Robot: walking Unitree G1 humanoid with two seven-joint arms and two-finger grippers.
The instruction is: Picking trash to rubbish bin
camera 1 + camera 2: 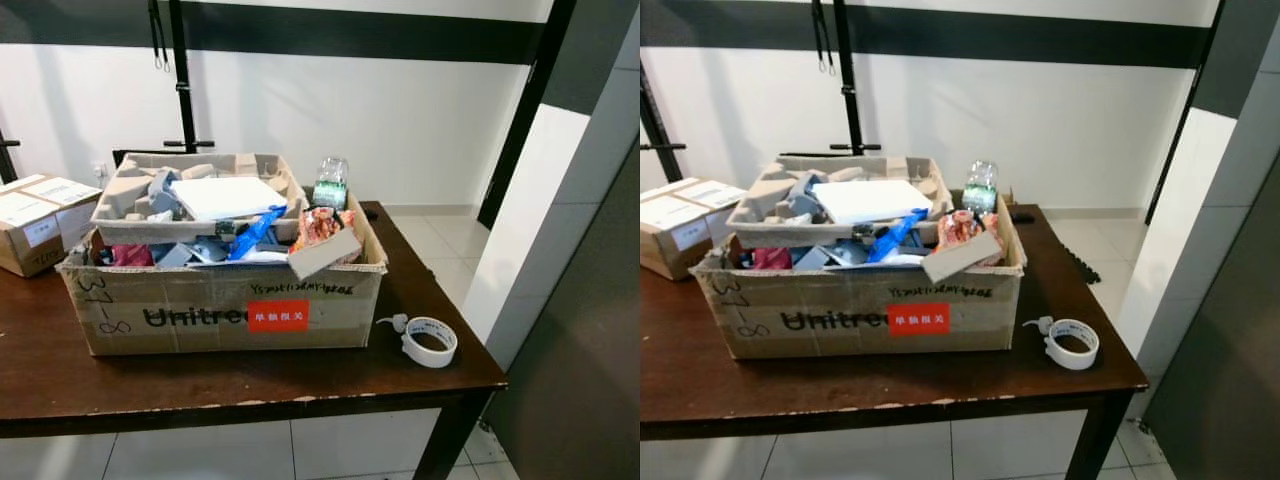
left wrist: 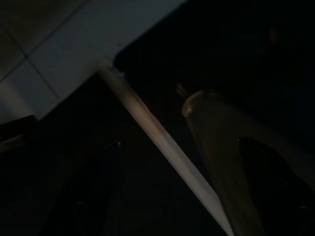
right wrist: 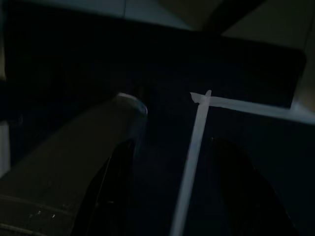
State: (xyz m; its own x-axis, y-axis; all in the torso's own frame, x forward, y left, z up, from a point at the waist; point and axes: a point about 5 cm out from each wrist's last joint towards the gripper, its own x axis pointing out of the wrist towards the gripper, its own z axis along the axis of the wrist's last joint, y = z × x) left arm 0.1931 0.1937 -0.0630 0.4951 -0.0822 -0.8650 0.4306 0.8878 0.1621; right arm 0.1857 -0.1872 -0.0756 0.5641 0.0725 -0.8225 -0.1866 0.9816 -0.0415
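An open brown cardboard box (image 1: 225,310) crammed with trash sits centre frame on a dark wooden table (image 1: 200,385); a white tape roll (image 1: 430,341) lies at lower right. Both grippers' fingers are apart in the dark wrist views.

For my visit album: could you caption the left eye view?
A cardboard box heaped with trash on a dark wooden table, a tape roll beside it.

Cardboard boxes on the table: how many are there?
2: the big Unitree box full of trash at the centre, and a small taped box at the table's left edge. More could sit out of frame.
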